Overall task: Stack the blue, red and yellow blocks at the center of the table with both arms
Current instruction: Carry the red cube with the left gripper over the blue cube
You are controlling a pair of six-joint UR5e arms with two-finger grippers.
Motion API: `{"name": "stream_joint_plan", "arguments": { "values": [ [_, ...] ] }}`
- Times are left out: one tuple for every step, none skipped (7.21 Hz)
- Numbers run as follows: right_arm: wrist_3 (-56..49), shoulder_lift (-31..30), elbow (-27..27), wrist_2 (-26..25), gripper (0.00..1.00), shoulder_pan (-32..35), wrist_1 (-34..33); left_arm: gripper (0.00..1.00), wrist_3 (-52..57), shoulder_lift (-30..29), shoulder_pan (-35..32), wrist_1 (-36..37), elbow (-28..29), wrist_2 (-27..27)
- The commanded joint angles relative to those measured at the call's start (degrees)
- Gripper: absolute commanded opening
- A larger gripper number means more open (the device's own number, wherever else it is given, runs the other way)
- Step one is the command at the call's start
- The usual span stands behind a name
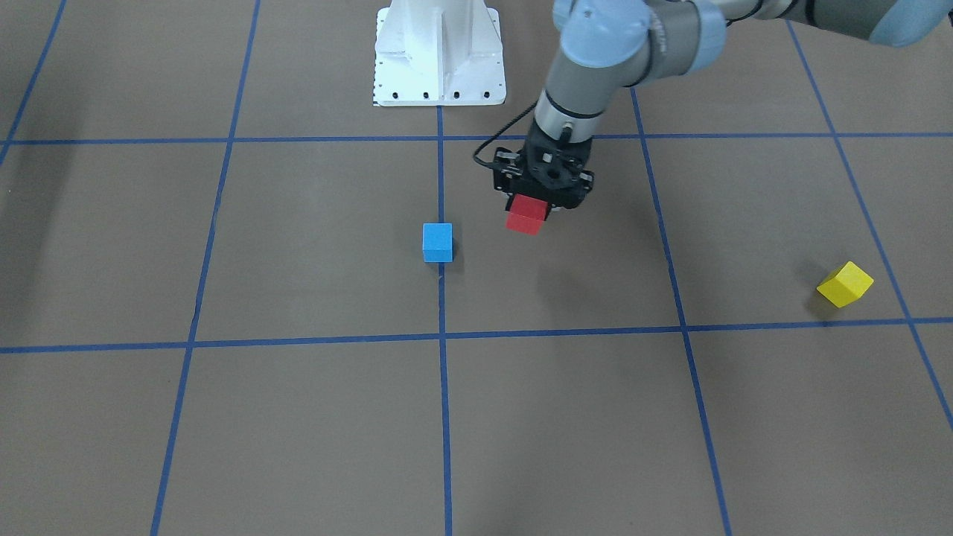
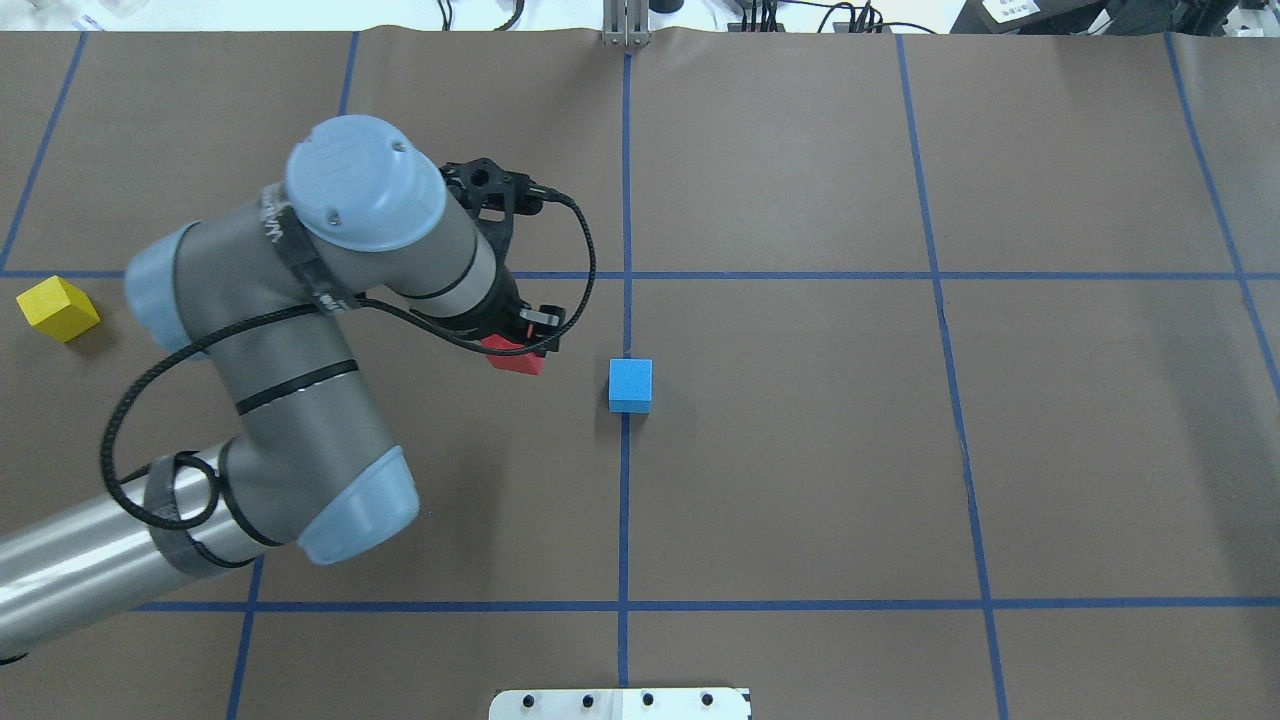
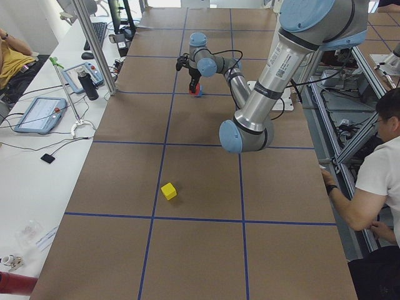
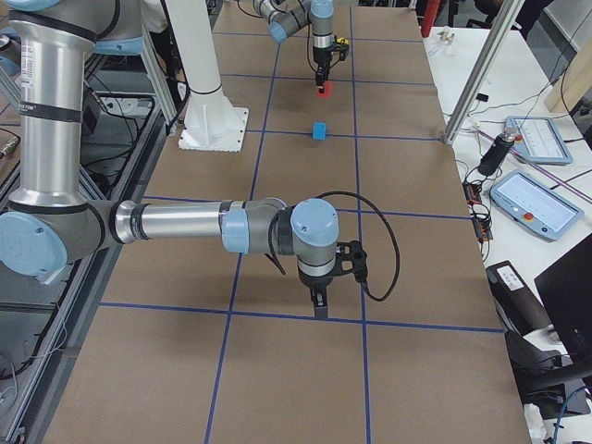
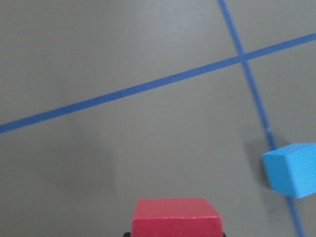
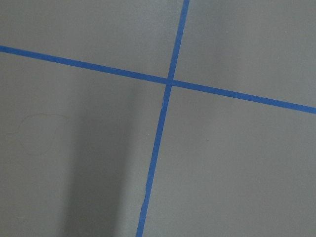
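Note:
My left gripper (image 1: 533,205) is shut on the red block (image 1: 526,219) and holds it above the table. In the overhead view the red block (image 2: 516,358) hangs a little left of the blue block (image 2: 630,385), apart from it. The blue block (image 1: 437,242) stands on the table's centre line. The left wrist view shows the red block (image 5: 175,217) at the bottom and the blue block (image 5: 291,170) at the right. The yellow block (image 2: 57,308) lies at the far left of the table. My right gripper (image 4: 319,303) shows only in the exterior right view; I cannot tell whether it is open or shut.
The white robot base (image 1: 439,56) stands at the table's robot-side edge. Blue tape lines (image 2: 625,500) mark a grid on the brown table. A person (image 3: 375,187) leans at the table's edge in the exterior left view. The right wrist view shows only bare table and a tape crossing (image 6: 169,82).

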Motion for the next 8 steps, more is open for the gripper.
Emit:
{"name": "stream_joint_plan", "arguments": {
  "values": [
    [0.39,0.13,0.0,-0.08,1.0,0.0,0.0,0.0,-8.11,-11.69,3.89,1.19,11.51,4.05],
    [0.39,0.13,0.0,-0.08,1.0,0.0,0.0,0.0,-9.01,-13.56,4.51,1.01,14.61,4.5],
    [0.3,0.13,0.0,-0.08,1.0,0.0,0.0,0.0,-9.02,-13.67,4.69,0.66,15.69,4.6],
    [0.3,0.13,0.0,-0.08,1.0,0.0,0.0,0.0,-9.02,-13.5,5.3,0.57,16.92,5.81],
    [0.3,0.13,0.0,-0.08,1.0,-0.08,0.0,0.0,-9.1,-13.32,6.26,0.57,17.02,6.61],
    [0.3,0.13,0.0,-0.08,1.0,0.0,0.0,0.0,-9.1,-13.14,6.71,0.57,17.02,6.62],
    [0.21,0.13,0.0,-0.17,1.0,0.0,0.0,0.0,-9.19,-13.14,6.71,0.66,17.02,6.62],
    [0.21,0.13,0.0,-0.17,1.0,0.0,0.0,0.0,-9.11,-13.14,6.63,0.66,16.93,6.62]
  ]
}}
